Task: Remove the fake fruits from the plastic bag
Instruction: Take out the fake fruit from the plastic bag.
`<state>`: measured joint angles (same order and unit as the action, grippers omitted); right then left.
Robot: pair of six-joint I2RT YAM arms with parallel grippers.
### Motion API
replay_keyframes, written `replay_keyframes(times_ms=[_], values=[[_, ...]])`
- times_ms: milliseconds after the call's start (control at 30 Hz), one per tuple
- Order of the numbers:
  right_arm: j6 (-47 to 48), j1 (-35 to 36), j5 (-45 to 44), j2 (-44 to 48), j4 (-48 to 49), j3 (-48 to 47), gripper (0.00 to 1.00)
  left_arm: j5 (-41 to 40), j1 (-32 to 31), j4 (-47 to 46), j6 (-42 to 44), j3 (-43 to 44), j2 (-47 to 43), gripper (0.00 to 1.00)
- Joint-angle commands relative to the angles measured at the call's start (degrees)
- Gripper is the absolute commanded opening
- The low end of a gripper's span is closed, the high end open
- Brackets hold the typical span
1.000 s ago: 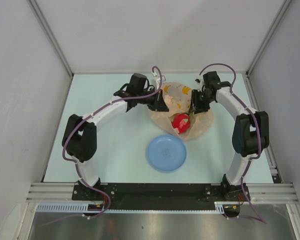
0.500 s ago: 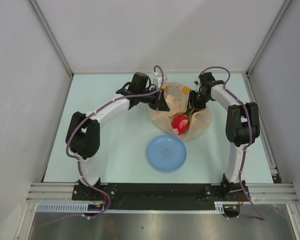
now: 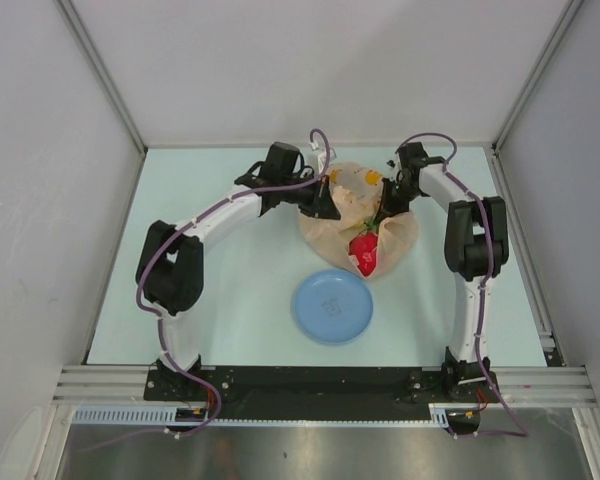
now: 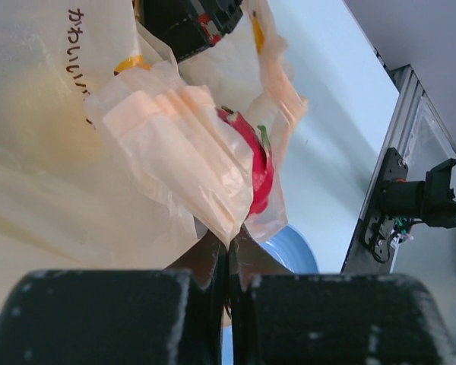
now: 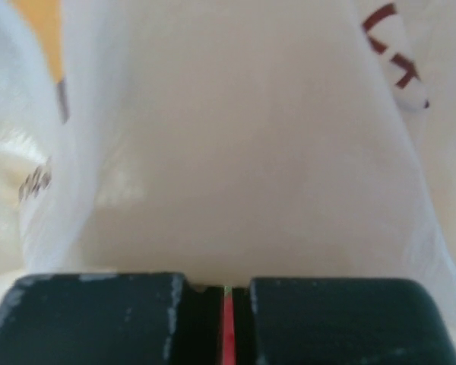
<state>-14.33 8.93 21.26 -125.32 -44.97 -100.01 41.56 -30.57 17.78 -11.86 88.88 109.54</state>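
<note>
Two arms meet over the bag (image 3: pixel 352 215), which lies crumpled on the worktop (image 3: pixel 230 270) just beyond the plate (image 3: pixel 332 306). Left fingers (image 4: pixel 228 262) are closed on a bunched fold of film at the bag's edge, straight beyond the plate, seemingly to lift that wall and keep the mouth slack. Right fingers (image 5: pixel 226 296) are pressed together too, beyond and right of the plate. Film fills their camera's view and a thin red-and-green sliver shows in the slit between them; whether they clamp film, fruit or both cannot be told. With both far sides pinched, the bag appears tilted so that its load slides toward the plate.

One dragon fruit (image 3: pixel 364 252) sits at the bag's end nearest the plate. Its red body and green tips show between loose layers of film, and it is apart from the plate's rim and not yet out on the worktop. Yellow patches show through the film on the side farthest from the plate; whether they are fruit or print is unclear. No fruit is on the plate, so the emptying looks barely begun.
</note>
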Motion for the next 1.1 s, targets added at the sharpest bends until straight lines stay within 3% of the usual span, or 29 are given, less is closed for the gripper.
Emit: replay_keyframes(times_ms=[0, 200, 433, 600, 767, 933, 1067], values=[[2.9, 0.2, 5.1, 10.1, -2.6, -2.5, 0.0, -0.3, 0.4, -0.7, 1.5, 3.9, 1.2, 0.02], [6.1, 2.8, 8.7, 20.8, -4.9, 0.5, 0.0, 0.5, 0.8, -2.4, -0.3, 6.9, 2.9, 0.02], [8.5, 6.8, 12.6, 27.3, -4.9, 4.3, 0.0, 1.9, 1.7, -2.9, -1.8, 12.8, 4.9, 0.02], [13.3, 6.8, 10.0, 29.3, -0.8, 8.0, 0.0, 2.8, 3.3, -3.8, -1.9, 12.1, 3.5, 0.02], [25.5, 7.5, 10.3, 32.0, 4.7, 9.3, 0.0, 6.7, 4.9, -7.0, -5.5, 8.1, 1.8, 0.02], [39.0, 12.5, 9.8, 37.0, 8.9, 14.1, 0.0, 7.8, 5.6, -8.9, -6.5, 6.9, 0.3, 0.01], [39.1, 17.0, 13.9, 40.1, 7.2, 14.6, 0.0, 6.2, 6.0, -6.0, -4.0, 7.4, -0.2, 0.01]])
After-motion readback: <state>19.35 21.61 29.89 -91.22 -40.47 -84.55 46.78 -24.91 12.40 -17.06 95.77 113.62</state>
